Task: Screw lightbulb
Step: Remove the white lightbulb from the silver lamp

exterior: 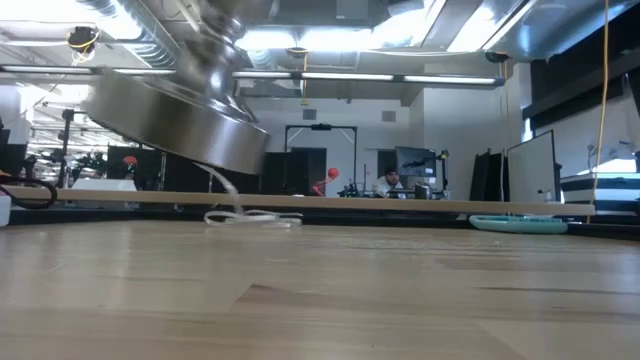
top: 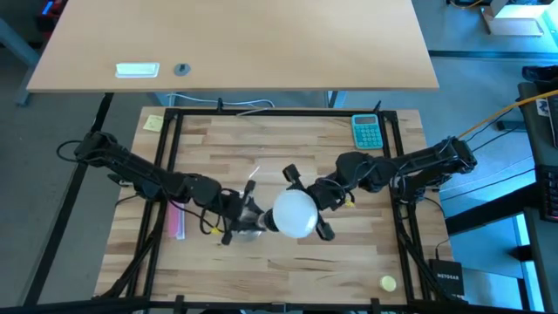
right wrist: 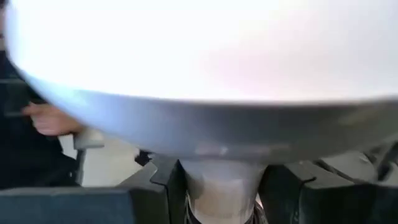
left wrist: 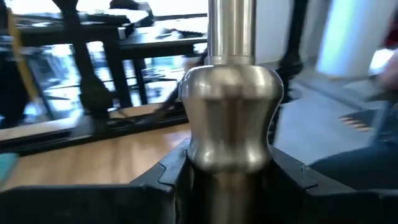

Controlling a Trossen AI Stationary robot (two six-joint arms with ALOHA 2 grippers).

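Note:
The white frosted lightbulb [top: 295,214] is above the table's middle, held by my right gripper [top: 307,202]. Its globe fills the top of the right wrist view [right wrist: 199,56]. The silvery socket stand [top: 250,224] is just left of the bulb, held by my left gripper [top: 237,218]. In the low view the stand's round base [exterior: 170,110] hangs tilted, clear of the table. I cannot tell whether the bulb touches the stand. The bulb's screw base is hidden. My left gripper pinches the stand's silvery stem at its bulged part [left wrist: 231,124] between its two fingers [left wrist: 163,183]. The fingers come level from the table's left and lie across the stem. The stand is lifted clear and tilted. My right gripper pinches the bulb's narrow neck [right wrist: 222,186] between its two fingers [right wrist: 155,180], just behind the globe. The fingers come from the table's right side. The bulb is lifted clear of the table.
A teal calculator [top: 368,131] lies at the far right, a yellow note [top: 153,122] at the far left, a pink strip [top: 177,222] by the left arm, and a small yellow object [top: 388,282] near the front right. Dark frame rails [top: 171,148] border the table.

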